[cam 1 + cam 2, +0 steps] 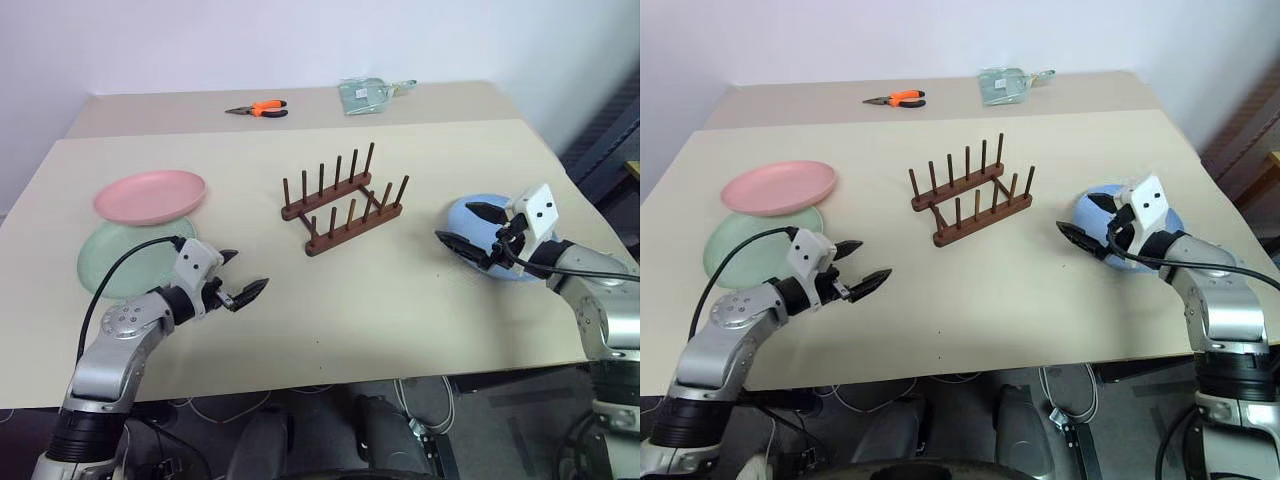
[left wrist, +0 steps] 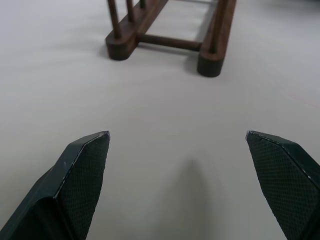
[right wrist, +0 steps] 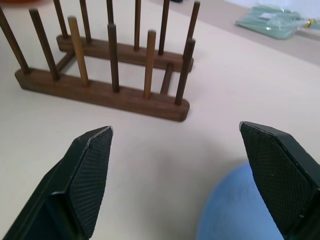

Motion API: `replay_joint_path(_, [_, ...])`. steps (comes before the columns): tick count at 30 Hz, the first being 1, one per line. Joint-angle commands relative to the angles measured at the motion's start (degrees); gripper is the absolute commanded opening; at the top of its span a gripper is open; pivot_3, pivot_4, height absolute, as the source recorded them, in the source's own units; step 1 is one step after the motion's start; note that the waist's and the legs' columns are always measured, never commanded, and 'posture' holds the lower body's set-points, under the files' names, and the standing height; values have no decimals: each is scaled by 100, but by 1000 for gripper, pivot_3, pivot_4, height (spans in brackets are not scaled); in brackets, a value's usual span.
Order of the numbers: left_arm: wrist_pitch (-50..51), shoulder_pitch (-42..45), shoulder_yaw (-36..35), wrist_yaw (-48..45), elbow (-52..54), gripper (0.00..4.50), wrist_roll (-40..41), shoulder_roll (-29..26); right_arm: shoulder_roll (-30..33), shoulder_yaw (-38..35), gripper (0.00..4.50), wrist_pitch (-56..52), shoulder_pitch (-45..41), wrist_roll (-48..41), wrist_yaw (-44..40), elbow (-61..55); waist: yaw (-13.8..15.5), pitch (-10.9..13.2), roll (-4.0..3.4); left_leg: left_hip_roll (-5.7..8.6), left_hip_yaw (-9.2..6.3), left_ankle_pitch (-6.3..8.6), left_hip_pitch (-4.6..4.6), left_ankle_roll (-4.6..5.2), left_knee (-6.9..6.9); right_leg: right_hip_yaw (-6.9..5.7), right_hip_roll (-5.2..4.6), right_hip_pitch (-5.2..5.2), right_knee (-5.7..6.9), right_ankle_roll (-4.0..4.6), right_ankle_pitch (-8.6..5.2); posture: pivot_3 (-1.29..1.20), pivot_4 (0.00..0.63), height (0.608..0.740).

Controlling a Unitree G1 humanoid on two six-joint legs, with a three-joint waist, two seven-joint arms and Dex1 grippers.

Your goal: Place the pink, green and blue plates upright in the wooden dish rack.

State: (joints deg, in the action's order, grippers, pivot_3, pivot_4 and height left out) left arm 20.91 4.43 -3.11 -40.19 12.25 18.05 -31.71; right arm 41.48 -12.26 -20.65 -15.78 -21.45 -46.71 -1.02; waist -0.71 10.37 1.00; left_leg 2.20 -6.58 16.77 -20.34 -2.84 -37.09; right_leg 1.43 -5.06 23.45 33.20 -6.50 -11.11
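Left eye view: both grippers (spread) low.

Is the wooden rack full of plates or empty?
Empty. The rack has only bare pegs. The pink plate and green plate lie flat on the table, and the blue plate does too.

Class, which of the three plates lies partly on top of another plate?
The pink plate: its near edge overlaps the green plate. The blue plate sits alone, to the right of the rack.

Silver-grey metal arms, white wrist blocks, black cables, left gripper (image 1: pixel 242 282) & right gripper (image 1: pixel 468 226) w/ black textured fingers
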Motion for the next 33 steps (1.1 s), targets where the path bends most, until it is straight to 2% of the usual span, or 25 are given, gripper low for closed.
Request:
replay_joint_path(1, [-276,126,34,-5,-115,4500,-83,70,47,-151,4168,139,-144,19,88,-97,-1,0,0,-1,0,0,0,0,0,-1,1,0,0,0,0,0,150,740])
replay_joint_path(6, [-458,228,209,27,-301,4500,-181,296,-5,-22,4168,146,-234,60,107,-116,-1,0,0,0,0,0,0,0,0,0,0,0,0,0,0,0,150,740])
replay_joint_path(11, [-260,760,776,-138,-562,4500,-359,469,-97,170,4168,-159,-154,-174,-37,-537,25,1,2,2,-2,0,-2,0,-5,-1,0,-2,0,0,1,0,150,740])
replay_joint_path(13, [-432,1167,1170,-154,-1060,4500,-756,561,-227,256,4168,-508,-75,-476,-49,-887,17,0,1,2,-2,0,-2,0,-5,-1,0,-3,0,-1,1,0,150,740])
replay_joint_path(15, [-550,1786,1447,-131,-1782,4500,-919,949,-276,440,4345,-877,161,-685,-58,-1457,27,-1,0,2,-3,0,-2,0,-4,-1,1,-2,0,-14,9,0,150,740])
replay_joint_path(24, [-1560,3037,1675,-226,-4041,4500,-1377,1729,-1004,1260,4345,-1433,1207,-548,1072,-3414,27,-6,7,4,-8,0,-3,0,-4,-5,0,0,2,-21,10,0,150,740])
replay_joint_path(27, [-1794,3203,1687,-239,-4355,3641,-1474,1868,-1050,1311,4500,-1351,1546,-442,1236,-3546,62,-7,11,6,-8,0,-4,0,-8,-5,-3,-4,-2,-27,7,0,150,740])
replay_joint_path(33, [-2179,3121,1646,-734,-4282,814,-1350,1862,-729,1136,4500,-1088,1899,-251,1061,-3366,103,-8,11,5,-6,0,-3,0,-10,-5,-2,-2,1,-38,0,0,150,740])
